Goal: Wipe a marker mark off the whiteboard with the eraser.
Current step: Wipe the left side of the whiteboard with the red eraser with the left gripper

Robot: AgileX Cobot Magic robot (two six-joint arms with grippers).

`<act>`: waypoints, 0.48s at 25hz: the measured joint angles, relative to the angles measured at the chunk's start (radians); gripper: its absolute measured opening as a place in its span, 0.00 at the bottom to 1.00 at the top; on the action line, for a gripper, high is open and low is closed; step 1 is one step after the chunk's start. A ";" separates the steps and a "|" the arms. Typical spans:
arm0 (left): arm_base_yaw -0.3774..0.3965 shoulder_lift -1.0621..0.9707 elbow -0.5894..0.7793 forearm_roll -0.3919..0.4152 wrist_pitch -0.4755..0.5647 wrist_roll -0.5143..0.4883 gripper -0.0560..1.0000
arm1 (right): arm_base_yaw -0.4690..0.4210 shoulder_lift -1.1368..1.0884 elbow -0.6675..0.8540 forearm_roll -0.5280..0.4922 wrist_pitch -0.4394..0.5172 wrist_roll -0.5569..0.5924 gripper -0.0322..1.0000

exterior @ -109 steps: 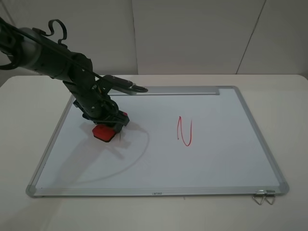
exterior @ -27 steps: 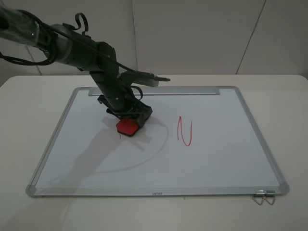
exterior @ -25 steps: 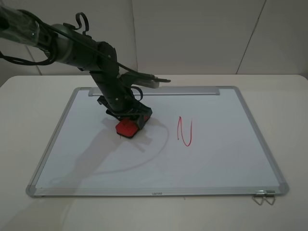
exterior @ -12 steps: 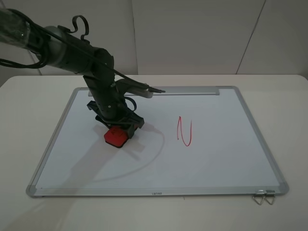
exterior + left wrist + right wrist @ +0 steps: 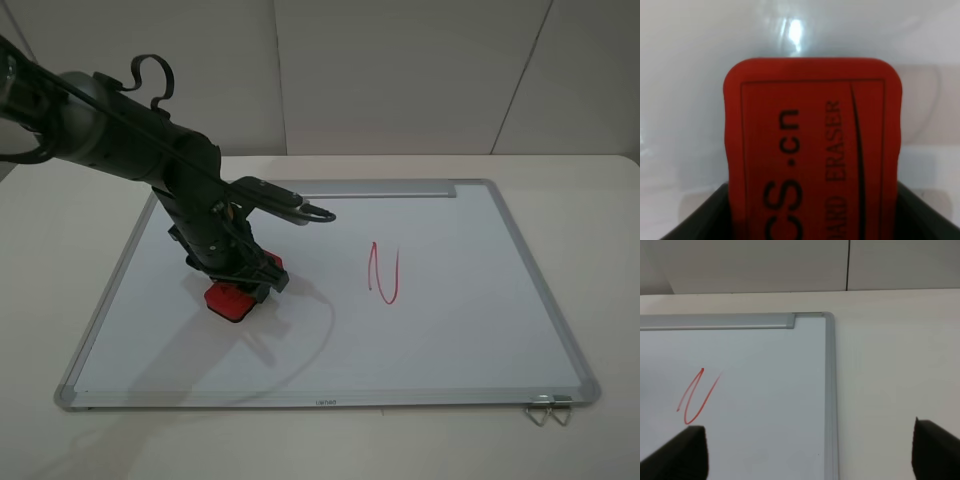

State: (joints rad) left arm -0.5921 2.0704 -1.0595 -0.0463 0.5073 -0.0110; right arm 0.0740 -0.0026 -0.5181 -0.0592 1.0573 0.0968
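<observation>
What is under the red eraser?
The whiteboard lies under the eraser. Whether any marker mark lies beneath it cannot be seen, because the eraser covers that spot.

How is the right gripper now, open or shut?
Open. The right gripper has its two dark fingers far apart, with only whiteboard and table between them.

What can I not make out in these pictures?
1. Any marker mark under the eraser: no view shows it; in the exterior high view the eraser and left claw cover the whiteboard beneath.
2. Eraser lettering: left wrist view, its start cut off by the claw and picture edge; exterior high, too small.
3. Right claw: right wrist view shows only two fingertips; exterior high shows none of it.
</observation>
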 joint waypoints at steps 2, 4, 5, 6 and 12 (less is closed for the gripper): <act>-0.003 -0.012 0.017 0.000 0.000 -0.005 0.59 | 0.000 0.000 0.000 0.000 0.000 0.000 0.73; -0.004 -0.018 0.027 0.000 -0.009 -0.005 0.59 | 0.000 0.000 0.000 0.000 0.000 0.000 0.73; -0.004 -0.020 0.029 0.000 -0.014 -0.006 0.59 | 0.000 0.000 0.000 0.000 0.000 0.000 0.73; -0.004 -0.020 0.029 0.000 -0.015 -0.006 0.59 | 0.000 0.000 0.000 0.000 0.000 0.000 0.73; 0.005 -0.001 -0.038 -0.006 0.061 -0.017 0.59 | 0.000 0.000 0.000 0.000 0.000 0.000 0.73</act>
State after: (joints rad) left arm -0.5876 2.0697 -1.0978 -0.0524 0.5683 -0.0284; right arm 0.0740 -0.0026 -0.5181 -0.0592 1.0573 0.0968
